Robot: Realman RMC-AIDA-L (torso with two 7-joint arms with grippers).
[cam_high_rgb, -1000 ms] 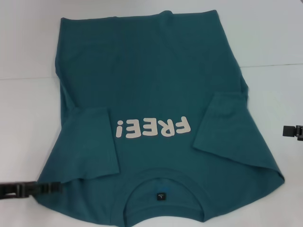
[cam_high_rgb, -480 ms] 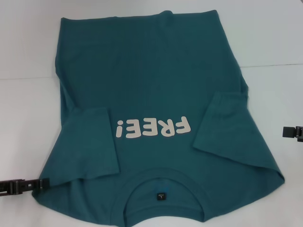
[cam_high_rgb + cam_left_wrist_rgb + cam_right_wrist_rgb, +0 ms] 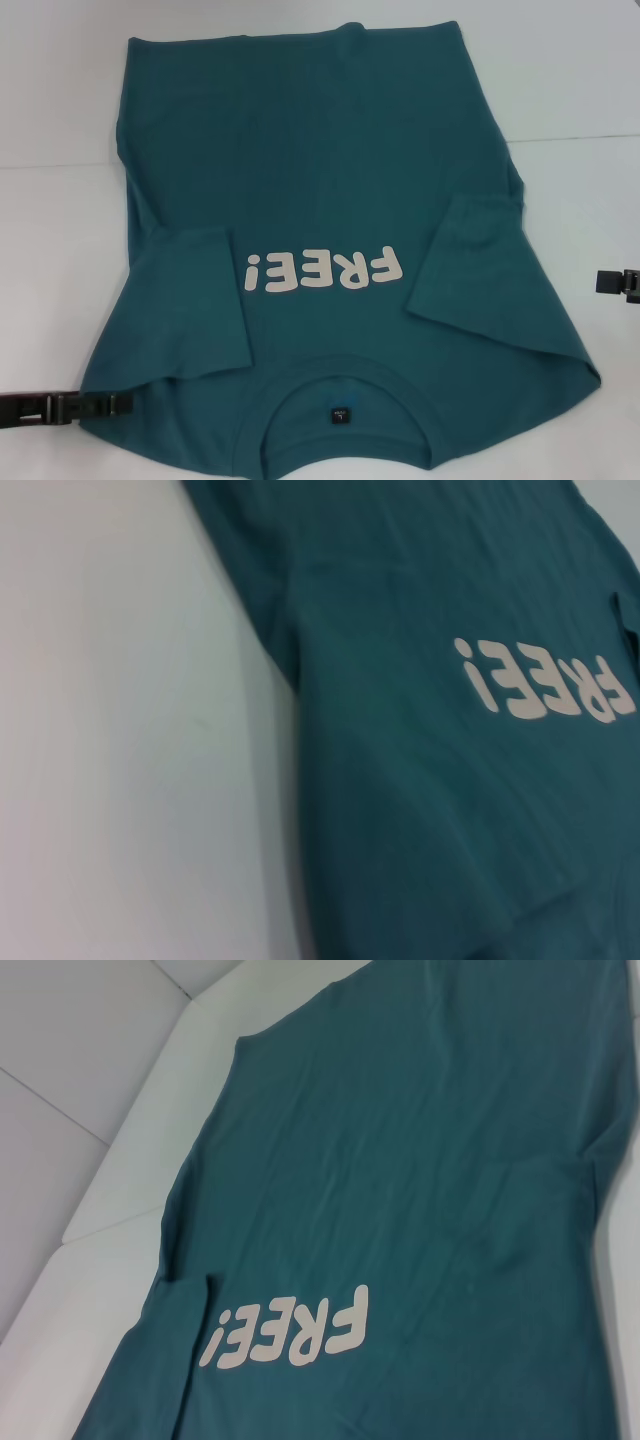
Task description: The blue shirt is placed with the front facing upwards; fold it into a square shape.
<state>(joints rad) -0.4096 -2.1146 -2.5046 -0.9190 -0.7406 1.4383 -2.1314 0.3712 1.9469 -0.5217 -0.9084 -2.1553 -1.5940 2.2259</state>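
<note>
White tabletop (image 3: pixel 60 250): my left gripper (image 3: pixel 115 405), jaw state unclear, is lowering toward the blue shirt (image 3: pixel 320 150), both sleeves folded.

Black, blocky left hand (image 3: pixel 100 406) and right hand (image 3: pixel 612 281)

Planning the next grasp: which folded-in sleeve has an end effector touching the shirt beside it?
The sleeve on the robot's left; the left end effector reaches the blue shirt there.

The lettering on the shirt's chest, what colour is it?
White lettering on the blue shirt; clearest in the head view.
</note>
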